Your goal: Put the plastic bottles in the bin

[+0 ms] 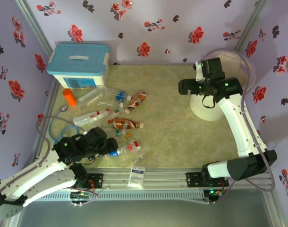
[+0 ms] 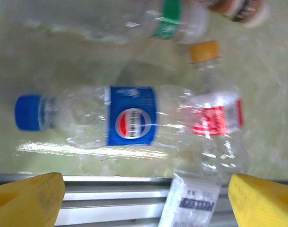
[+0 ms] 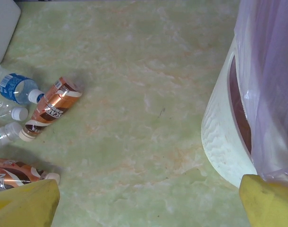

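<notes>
The bottles (image 1: 113, 116) lie scattered on their sides at the left of the table (image 1: 172, 137). They are small, crumpled and clear, a few amber with brown labels. One blue-capped bottle (image 2: 130, 116) lies before the left gripper (image 2: 144, 189), its fingers spread and empty. The bin (image 1: 206, 109), white with a pale liner, stands at the right by the right gripper (image 3: 146, 189), likewise spread.

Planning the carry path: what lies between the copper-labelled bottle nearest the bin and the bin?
Nothing: the table is bare between the copper-labelled bottle and the bin, as the right wrist view shows.
</notes>
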